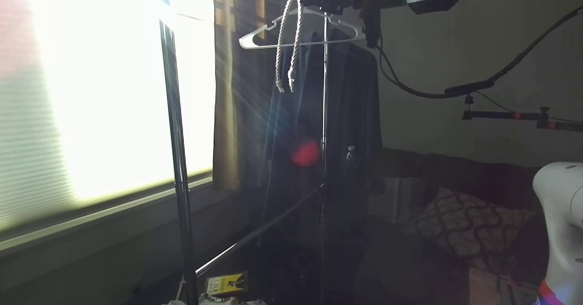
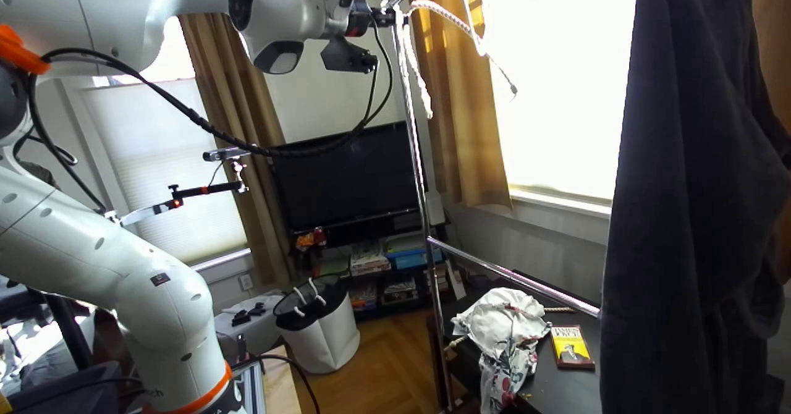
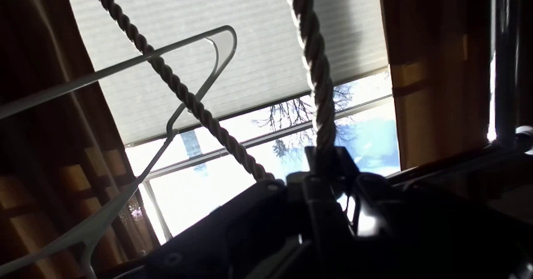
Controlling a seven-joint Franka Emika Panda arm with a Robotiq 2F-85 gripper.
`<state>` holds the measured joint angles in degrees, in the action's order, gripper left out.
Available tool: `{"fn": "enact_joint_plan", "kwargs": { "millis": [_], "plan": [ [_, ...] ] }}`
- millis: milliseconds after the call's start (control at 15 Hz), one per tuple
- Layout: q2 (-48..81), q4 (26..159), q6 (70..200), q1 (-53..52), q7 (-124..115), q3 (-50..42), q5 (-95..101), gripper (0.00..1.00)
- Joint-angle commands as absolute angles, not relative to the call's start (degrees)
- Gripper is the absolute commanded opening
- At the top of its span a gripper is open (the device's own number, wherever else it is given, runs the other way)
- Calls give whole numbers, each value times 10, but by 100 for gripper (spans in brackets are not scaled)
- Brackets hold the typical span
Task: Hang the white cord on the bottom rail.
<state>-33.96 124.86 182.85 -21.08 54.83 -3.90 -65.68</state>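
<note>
Way above the thin metal bottom rail (image 2: 513, 275), the black two-fingered gripper (image 3: 326, 156) has the twisted white cord (image 3: 317, 62) clamped around mid-length, probably so both tails drape evenly.

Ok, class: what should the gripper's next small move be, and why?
I'd probably lower the gripper slightly, steering clear of the hanger. It holds the cord, whose ends dangle well above the bottom rail in both exterior views; in the wrist view the cord crosses in front of the hanger, so it might snag.
</note>
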Motion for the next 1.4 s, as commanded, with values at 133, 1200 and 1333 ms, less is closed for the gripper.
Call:
{"fn": "enact_joint_plan", "kwargs": {
  "millis": [133, 1200, 1333],
  "plan": [
    [-396, 1201, 1971, -321, 627, -70, -634, 3],
    [-302, 1356, 1833, -458, 597, -259, -654, 3],
    [-302, 1348, 1844, -451, 607, -252, -644, 11]
  ]
}}
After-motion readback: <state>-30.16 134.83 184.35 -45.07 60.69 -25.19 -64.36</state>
